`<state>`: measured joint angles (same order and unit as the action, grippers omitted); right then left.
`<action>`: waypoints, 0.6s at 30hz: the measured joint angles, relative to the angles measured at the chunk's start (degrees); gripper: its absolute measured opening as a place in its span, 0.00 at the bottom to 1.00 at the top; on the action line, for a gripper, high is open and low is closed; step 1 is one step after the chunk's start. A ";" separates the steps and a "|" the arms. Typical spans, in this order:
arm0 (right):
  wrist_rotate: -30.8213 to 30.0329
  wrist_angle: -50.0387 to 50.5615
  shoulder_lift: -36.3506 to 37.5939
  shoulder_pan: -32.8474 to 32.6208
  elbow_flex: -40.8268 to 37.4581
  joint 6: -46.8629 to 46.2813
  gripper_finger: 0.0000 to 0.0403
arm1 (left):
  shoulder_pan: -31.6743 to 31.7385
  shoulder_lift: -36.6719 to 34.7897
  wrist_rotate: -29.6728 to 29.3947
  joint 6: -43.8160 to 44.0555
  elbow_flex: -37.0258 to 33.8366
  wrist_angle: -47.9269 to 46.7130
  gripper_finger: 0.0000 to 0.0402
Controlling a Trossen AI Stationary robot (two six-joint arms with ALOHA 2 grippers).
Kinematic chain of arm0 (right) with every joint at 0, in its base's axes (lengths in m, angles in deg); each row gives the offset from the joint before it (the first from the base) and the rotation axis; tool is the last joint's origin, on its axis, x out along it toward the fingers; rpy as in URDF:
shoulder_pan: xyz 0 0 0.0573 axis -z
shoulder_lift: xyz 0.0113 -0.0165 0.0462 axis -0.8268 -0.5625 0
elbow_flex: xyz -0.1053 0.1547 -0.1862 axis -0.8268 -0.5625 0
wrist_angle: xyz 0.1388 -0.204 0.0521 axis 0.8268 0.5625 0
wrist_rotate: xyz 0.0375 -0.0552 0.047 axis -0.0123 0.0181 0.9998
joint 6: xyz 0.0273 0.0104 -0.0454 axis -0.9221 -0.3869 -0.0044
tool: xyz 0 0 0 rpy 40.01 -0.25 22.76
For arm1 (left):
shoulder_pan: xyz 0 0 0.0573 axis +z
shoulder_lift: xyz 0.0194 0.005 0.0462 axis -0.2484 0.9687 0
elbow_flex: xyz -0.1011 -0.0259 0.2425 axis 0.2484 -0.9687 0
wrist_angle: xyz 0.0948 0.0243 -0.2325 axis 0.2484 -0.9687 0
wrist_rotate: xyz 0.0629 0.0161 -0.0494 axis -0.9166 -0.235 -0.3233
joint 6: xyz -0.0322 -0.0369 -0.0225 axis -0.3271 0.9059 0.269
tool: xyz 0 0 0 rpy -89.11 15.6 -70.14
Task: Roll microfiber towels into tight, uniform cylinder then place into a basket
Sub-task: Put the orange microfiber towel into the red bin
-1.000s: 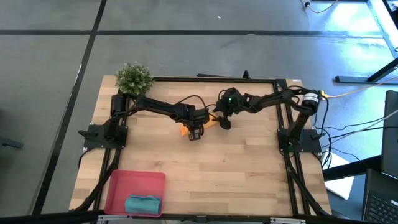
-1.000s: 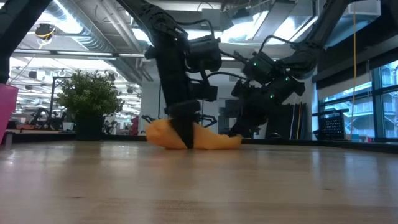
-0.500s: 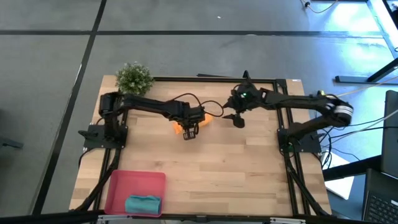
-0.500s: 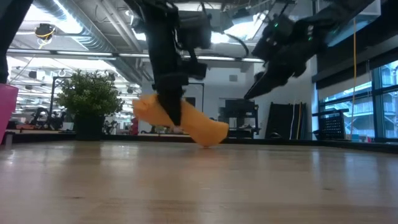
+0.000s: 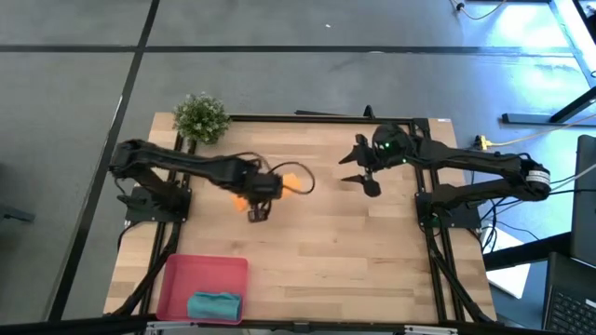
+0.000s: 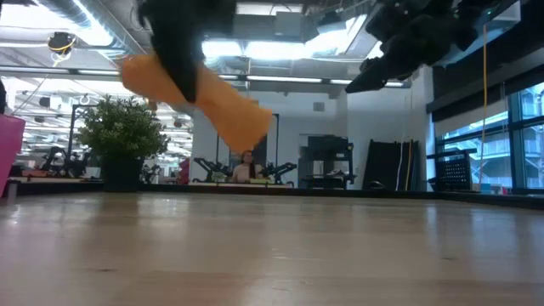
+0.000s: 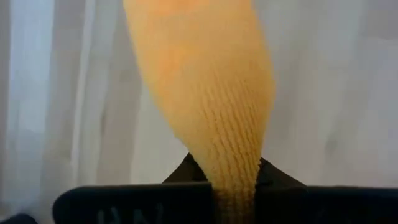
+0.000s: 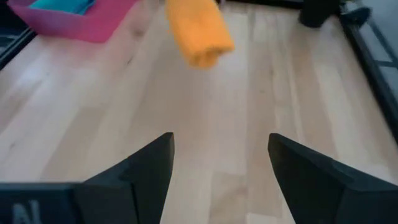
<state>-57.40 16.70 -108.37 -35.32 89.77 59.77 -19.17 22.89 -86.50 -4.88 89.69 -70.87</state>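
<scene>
The orange microfiber towel (image 6: 204, 98), rolled into a thick cylinder, hangs tilted in the air above the table's middle left, with my left gripper (image 5: 258, 214) shut on it. The left wrist view shows this towel (image 7: 205, 93) running away from the fingers. My right gripper (image 5: 363, 179) stands open in the air over the table's far right, holding nothing; its fingers (image 8: 149, 165) frame bare wood. The teal towel (image 5: 214, 304) lies rolled in the red-pink basket (image 5: 191, 274) at the near left corner. My left gripper pinches the orange roll between its two fingers, across the roll and nearer its higher end (image 7: 233, 168). The fingers come from above, slanting down. The roll is lifted clear of the table and tilted, its free end (image 6: 251, 132) lower toward the right.
A small green potted plant (image 5: 201, 116) stands at the far left corner. A black frame (image 5: 424, 167) runs along the table's edges. Bare wood lies between the orange roll and the basket (image 8: 93, 25).
My left gripper has risen and gone toward the table's left and near edges, lifting the orange roll off the wood; the roll now hangs tilted and clear. My right gripper has risen and drawn back toward the right edge, still open.
</scene>
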 joint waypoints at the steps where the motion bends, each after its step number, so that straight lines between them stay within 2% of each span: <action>1: 0.02 0.37 0.01 -0.40 -0.01 0.01 0.65 | -1.54 -1.06 0.00 1.09 0.00 -0.98 0.02; 8: 0.82 0.19 -0.05 -3.21 -0.02 0.19 0.65 | -14.40 -6.55 0.42 12.21 0.09 -4.74 0.02; 18: 2.95 -1.92 -0.07 -4.15 -0.02 0.06 0.65 | -32.71 -7.03 -0.94 32.29 0.11 -7.16 0.03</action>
<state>-54.45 14.79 -108.44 -39.47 89.75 59.83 -51.88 15.86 -87.44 27.41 89.80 -78.03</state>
